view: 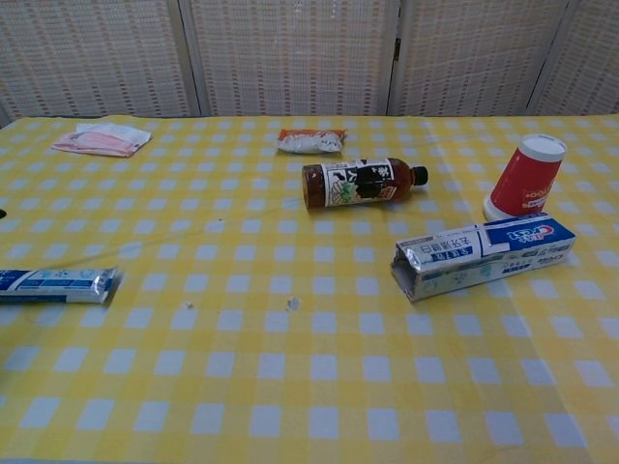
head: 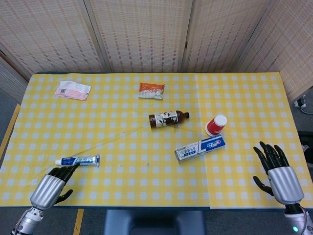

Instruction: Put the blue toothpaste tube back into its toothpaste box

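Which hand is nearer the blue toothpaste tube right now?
Left. The left hand sits just below the blue toothpaste tube, fingertips near its cap end. The right hand is far across the table, beyond the toothpaste box.
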Tool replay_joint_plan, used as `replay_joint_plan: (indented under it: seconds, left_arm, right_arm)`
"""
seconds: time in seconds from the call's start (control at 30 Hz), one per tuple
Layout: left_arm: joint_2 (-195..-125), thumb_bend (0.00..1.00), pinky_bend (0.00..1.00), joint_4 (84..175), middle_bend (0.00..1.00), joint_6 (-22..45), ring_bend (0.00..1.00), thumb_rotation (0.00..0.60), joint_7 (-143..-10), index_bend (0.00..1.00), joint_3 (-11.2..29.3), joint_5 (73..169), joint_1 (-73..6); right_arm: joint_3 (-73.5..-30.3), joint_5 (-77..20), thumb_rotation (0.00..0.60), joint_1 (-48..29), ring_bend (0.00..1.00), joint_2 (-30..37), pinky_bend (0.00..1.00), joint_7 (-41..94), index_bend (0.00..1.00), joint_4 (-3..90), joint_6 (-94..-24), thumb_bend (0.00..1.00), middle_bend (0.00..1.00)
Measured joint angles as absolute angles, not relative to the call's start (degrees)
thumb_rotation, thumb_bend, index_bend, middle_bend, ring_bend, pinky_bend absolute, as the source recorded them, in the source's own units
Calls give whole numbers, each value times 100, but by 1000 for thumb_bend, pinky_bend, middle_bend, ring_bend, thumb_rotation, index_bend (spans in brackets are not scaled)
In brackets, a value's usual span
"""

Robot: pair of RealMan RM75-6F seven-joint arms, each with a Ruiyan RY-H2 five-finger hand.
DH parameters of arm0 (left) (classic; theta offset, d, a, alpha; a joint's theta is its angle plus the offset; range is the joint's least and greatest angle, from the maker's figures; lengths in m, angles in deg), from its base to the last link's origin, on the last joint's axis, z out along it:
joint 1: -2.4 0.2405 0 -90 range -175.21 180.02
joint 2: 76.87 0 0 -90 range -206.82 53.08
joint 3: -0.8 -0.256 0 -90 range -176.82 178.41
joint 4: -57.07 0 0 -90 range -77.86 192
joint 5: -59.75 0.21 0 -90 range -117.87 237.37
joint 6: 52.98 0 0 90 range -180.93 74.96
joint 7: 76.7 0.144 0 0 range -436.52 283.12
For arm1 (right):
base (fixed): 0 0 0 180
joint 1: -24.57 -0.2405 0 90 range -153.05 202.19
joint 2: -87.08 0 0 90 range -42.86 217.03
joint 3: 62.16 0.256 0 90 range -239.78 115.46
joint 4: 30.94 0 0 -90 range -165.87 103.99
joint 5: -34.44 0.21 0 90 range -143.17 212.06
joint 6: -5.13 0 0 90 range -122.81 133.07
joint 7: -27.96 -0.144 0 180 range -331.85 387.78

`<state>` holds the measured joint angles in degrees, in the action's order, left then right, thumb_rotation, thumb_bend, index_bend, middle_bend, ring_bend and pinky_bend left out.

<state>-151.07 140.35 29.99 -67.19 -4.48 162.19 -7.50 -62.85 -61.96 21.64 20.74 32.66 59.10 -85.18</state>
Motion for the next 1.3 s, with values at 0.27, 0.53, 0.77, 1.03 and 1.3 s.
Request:
replay_joint_plan:
  seconds: [0.27,0.53,0.77,1.03,1.3]
  left_arm:
    - [-15275,280,1000,14225,1000,2408,1000,600,-6945,448,-221,15794,-1098]
    - [-15770,281,1000,14268,1000,1796,1000,600,-5987,463,235,14663,-1307]
    - [-16078,281,1000,14272,1000,1345,1000,600,-5348,436,549,13849,-1546]
    - [-16322,375,1000,14125,1000,1106,1000,600,-5128,419,753,13382,-1809]
    - [-16436,378,1000,13964,1000,896,1000,600,-4845,397,810,12936,-2003]
  right_arm:
    - [-6289,-6115,600,2115,0,2038,0,3398,0,5950,-8297,302,0]
    - [-6281,-5994,600,2044,0,2040,0,3482,0,6001,-8083,301,0]
    - [-6234,-5832,600,1970,0,2053,0,3483,0,6023,-7896,302,0]
    - [-6200,-5716,600,1923,0,2066,0,3499,0,6035,-7785,302,0]
    - [-6177,-5631,600,1867,0,2097,0,3460,0,6035,-7675,302,0]
